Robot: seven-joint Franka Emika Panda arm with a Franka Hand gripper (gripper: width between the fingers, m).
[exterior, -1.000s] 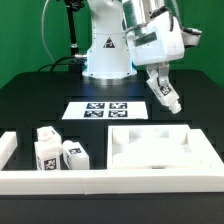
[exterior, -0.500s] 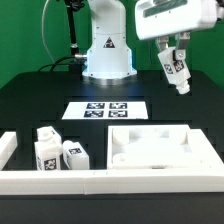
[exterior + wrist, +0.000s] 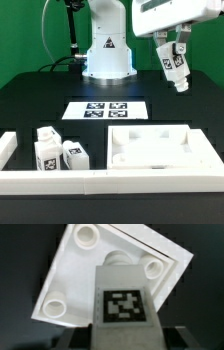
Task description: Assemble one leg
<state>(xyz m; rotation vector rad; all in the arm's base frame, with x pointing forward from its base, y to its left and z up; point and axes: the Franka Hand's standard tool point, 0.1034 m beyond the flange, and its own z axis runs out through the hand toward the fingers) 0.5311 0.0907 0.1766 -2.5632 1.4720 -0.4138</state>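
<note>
Exterior view, starting at its left: a low white rim [image 3: 8, 148] encloses the near part of the black surface [image 3: 30, 105]. It has a short arm at each end and a long wall along the front. Just inside the left arm are three small white tagged posts [image 3: 58, 152], two side by side and one behind the left one, touching or nearly so.

Farther back, near the middle, the marker board [image 3: 105, 110] lies flat on the surface. The white robot base [image 3: 106, 52] rises behind it.

To the right, the large flat white slab [image 3: 150, 150] fills the rest of the space inside the rim. It lies well apart from the three posts.

Above the slab and farther back, at the upper right, the hand [image 3: 172, 50] is up in the air, closed on the leg [image 3: 177, 74]. The leg is clear of the surface and of everything on it. It hangs tilted, with its lower end leaning toward the exterior view's right and a marker tag facing the camera.

In the wrist view, the leg runs away from the camera between the two dark fingers [image 3: 72, 337], which press on its opposite sides. One tagged face looks at the lens. Beyond its far end lies the slab, turned cornerwise, with three round corner holes showing. The far tip of the leg is blurred, but it ends in a rounded stub.
</note>
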